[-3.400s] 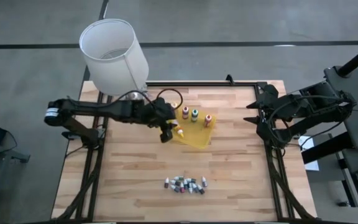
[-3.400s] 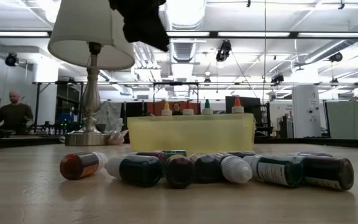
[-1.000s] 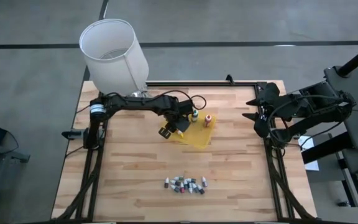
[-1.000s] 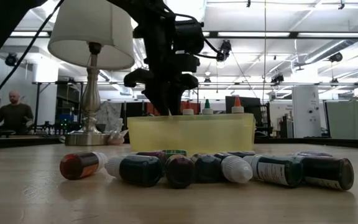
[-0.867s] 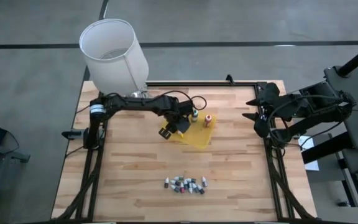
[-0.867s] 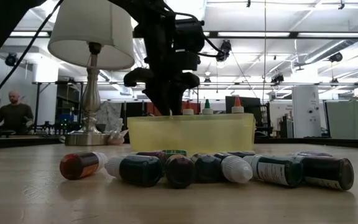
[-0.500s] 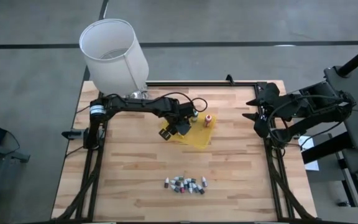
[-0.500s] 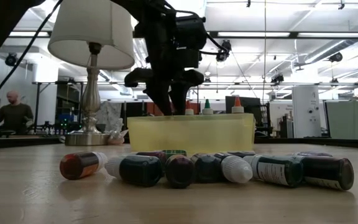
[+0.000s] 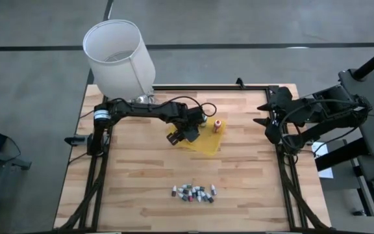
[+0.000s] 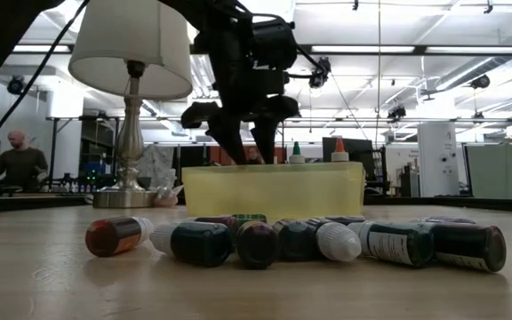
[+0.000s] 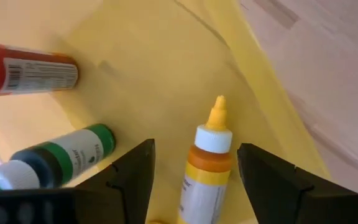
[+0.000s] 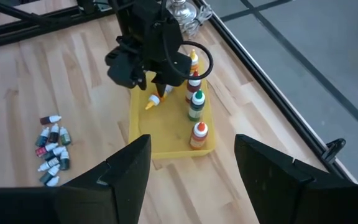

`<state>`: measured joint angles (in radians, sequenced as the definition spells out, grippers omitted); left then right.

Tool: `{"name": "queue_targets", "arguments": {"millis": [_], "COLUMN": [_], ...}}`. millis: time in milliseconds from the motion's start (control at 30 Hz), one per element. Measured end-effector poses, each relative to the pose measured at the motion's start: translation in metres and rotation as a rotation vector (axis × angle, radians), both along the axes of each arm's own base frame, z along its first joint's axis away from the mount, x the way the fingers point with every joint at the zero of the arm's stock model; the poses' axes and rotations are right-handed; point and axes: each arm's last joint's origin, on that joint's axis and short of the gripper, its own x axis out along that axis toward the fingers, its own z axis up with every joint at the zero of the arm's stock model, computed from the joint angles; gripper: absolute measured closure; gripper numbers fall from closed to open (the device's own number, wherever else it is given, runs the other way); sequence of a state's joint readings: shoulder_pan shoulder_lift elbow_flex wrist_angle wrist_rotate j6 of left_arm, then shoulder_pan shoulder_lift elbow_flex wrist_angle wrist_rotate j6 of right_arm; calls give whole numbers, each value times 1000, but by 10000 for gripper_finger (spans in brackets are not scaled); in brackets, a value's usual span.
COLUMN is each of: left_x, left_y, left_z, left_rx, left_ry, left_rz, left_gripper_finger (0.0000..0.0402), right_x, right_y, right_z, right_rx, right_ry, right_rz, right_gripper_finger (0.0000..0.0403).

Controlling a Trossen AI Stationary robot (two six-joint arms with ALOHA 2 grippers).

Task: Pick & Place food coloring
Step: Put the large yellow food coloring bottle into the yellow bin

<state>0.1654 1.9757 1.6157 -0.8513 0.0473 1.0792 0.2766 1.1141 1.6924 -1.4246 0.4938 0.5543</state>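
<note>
A left gripper [image 9: 191, 127] hangs over the yellow tray [image 9: 208, 144] near the middle of the wooden table [image 9: 135, 175], its two fingers [image 11: 132, 177] standing apart on either side of a yellow-orange food coloring bottle [image 11: 204, 165] without pressing on it. In the left wrist view that bottle sits between the fingers with its pale pointed tip aimed away from the gripper, and the right wrist view shows it tilted over on the tray floor [image 12: 156, 99] just under the gripper. Beside it in the tray are a green-capped bottle [image 11: 55, 158] and a red bottle [image 11: 27, 70]; from the right wrist view a row of bottles stands upright along the tray's edge nearest the lamp [image 9: 119, 58], among them a green one [image 12: 196, 104] and a red-orange one [image 12: 198, 135]. From table height, the tips of a green bottle [image 10: 296, 151] and an orange-red bottle [image 10: 339, 148] rise above the tray's front wall [image 10: 274, 191], with the left gripper [image 10: 243, 142] dipping in behind it. A cluster of tiny vials [image 9: 193, 193] lies on the table well apart from the tray, toward the front edge; in the low view they lie on their sides in a row [image 10: 300, 242]. The right gripper [image 9: 262, 117] waits off the tray's far side, at the table's right edge, fingers [image 12: 129, 171] spread and holding nothing. A person [image 10: 18, 160] sits in the room beyond the lamp
</note>
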Motion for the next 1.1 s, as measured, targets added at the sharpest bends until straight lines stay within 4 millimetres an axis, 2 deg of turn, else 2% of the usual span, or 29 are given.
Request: {"name": "queue_targets", "arguments": {"millis": [600,900,1100], "left_x": [13,14,14], "left_y": [2,3,3], "left_z": [-48,-51,-52], "left_rx": [1,42,45], "left_ry": [103,115,118], "left_rz": [-43,-64,-64], "left_gripper_finger": [200,201,222], "right_x": [-1,-1,-1], "right_y": [0,0,0], "right_z": [-1,-1,-1], "right_rx": [15,14,14], "right_ry": [10,10,9], "right_rz": [-12,-12,-12], "right_gripper_finger": [179,179,179]}}
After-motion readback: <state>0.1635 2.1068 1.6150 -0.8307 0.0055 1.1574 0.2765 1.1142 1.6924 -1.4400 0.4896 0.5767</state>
